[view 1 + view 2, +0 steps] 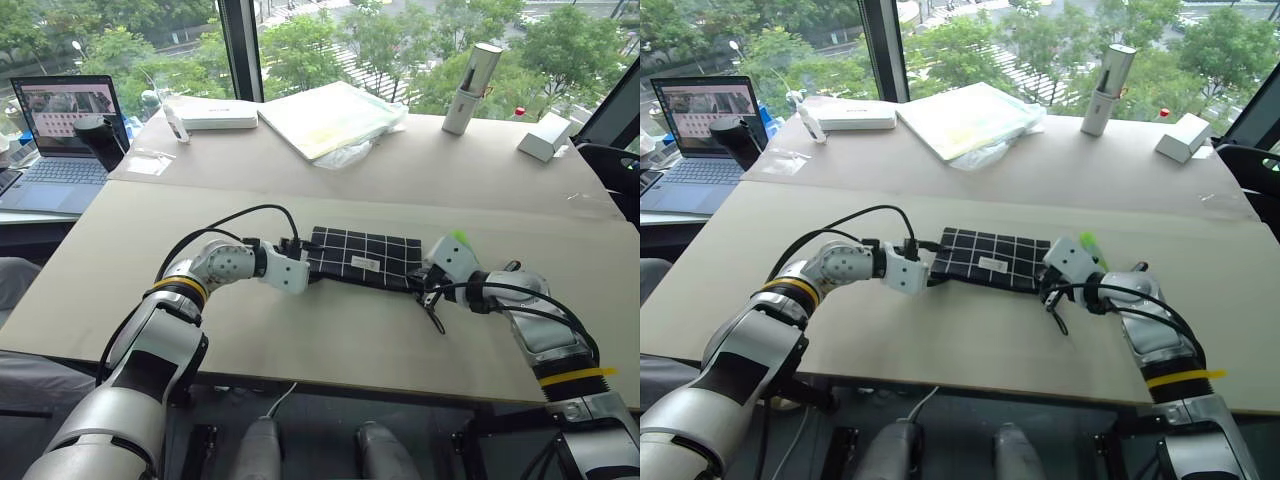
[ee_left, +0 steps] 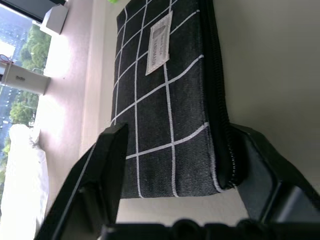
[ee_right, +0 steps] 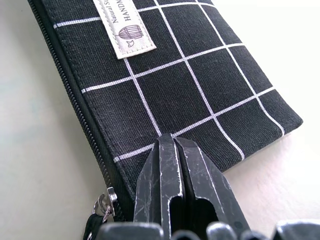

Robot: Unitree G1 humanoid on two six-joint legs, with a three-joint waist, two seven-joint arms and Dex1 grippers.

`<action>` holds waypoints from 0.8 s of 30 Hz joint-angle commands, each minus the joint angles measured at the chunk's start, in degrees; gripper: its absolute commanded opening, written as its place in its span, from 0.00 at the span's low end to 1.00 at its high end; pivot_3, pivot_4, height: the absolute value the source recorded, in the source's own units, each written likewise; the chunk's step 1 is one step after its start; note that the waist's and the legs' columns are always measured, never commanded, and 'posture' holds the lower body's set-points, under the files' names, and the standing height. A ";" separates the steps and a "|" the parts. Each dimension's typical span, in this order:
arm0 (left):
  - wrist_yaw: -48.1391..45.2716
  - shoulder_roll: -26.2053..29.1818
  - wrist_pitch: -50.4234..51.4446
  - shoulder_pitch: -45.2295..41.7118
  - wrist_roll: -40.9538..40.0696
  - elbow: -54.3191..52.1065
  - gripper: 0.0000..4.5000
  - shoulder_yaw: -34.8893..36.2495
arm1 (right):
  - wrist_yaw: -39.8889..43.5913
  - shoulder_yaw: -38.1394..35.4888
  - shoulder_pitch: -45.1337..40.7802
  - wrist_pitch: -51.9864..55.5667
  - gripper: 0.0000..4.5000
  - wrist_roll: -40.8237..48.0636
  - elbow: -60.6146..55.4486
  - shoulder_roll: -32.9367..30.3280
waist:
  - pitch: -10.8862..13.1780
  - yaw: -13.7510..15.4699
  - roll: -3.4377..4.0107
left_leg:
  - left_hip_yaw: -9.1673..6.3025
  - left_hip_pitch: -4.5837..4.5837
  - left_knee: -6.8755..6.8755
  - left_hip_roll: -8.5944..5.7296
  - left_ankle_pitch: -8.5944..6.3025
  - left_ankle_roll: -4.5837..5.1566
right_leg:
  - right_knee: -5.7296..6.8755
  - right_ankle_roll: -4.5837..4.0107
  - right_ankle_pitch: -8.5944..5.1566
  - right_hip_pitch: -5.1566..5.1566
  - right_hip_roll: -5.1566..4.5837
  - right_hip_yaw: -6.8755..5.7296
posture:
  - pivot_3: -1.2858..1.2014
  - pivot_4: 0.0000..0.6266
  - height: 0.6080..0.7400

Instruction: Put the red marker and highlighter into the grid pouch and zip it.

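Plainly, the grid pouch (image 3: 200, 85) white label (image 3: 122, 25) reads "Natural" and "HANDM".

Bright daylight from the windows (image 1: 400, 40) behind, glare on the far table (image 1: 420, 165), soft-focus wrist views.

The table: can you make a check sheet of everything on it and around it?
Surface: pale table, a second one butted behind it.
Job's things: grid pouch lies flat with its zipper closed; something bright green shows just behind the right gripper.
Clutter: flat white box, plastic-wrapped pad, white cylinder, small white box, all on the far table.
Grippers: left gripper straddles one short end of the pouch; right gripper shut, tips resting on the other end.
Cables: black cables loop over both forearms.
Surroundings: laptop at far left, windows with trees behind.
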 commanded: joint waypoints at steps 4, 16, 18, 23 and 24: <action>-5.81 -0.77 0.09 0.05 -4.43 -0.21 0.01 2.87 | 0.60 -0.75 0.70 1.25 0.00 0.33 -0.20 -0.69 | 0.00 -0.02 0.00 | 0.00 0.00 0.00 0.00 0.00 0.00 | 0.00 0.00 0.00 0.00 0.00 0.00 | 0.52 0.24 1.00; -22.93 -2.17 6.69 2.25 -17.34 -1.22 0.00 12.65 | -3.94 -11.04 -5.18 2.02 0.17 9.63 2.39 5.31 | 0.01 -0.37 0.00 | -0.02 -0.02 -0.01 0.00 0.00 0.00 | 0.02 0.00 0.00 -0.04 0.00 0.00 | 0.52 0.24 1.00; -24.39 -1.73 8.08 2.91 -18.98 -1.78 0.00 14.26 | -3.11 -13.10 -6.29 3.41 0.33 12.26 1.45 5.50 | 0.03 -0.52 0.03 | -0.03 -0.10 -0.01 0.00 0.00 0.00 | 0.06 -0.02 0.01 -0.13 0.00 0.00 | 0.52 0.24 1.00; -24.44 0.24 12.65 4.51 -22.67 -3.76 0.00 18.52 | 1.05 -18.26 -6.96 12.00 0.54 22.78 -2.62 4.98 | 0.03 -0.62 0.03 | -0.16 -0.13 -0.04 0.00 -0.01 0.02 | 0.06 -0.02 0.01 -0.09 0.00 -0.09 | 0.52 0.24 1.00; -24.08 0.59 13.87 4.77 -22.85 -4.27 0.00 18.87 | 1.73 -18.77 -6.57 13.23 0.54 23.91 -3.94 4.16 | 0.03 -0.67 0.03 | -0.17 -0.13 -0.04 0.00 -0.01 0.02 | 0.06 -0.02 0.01 -0.09 0.00 -0.11 | 0.52 0.24 1.00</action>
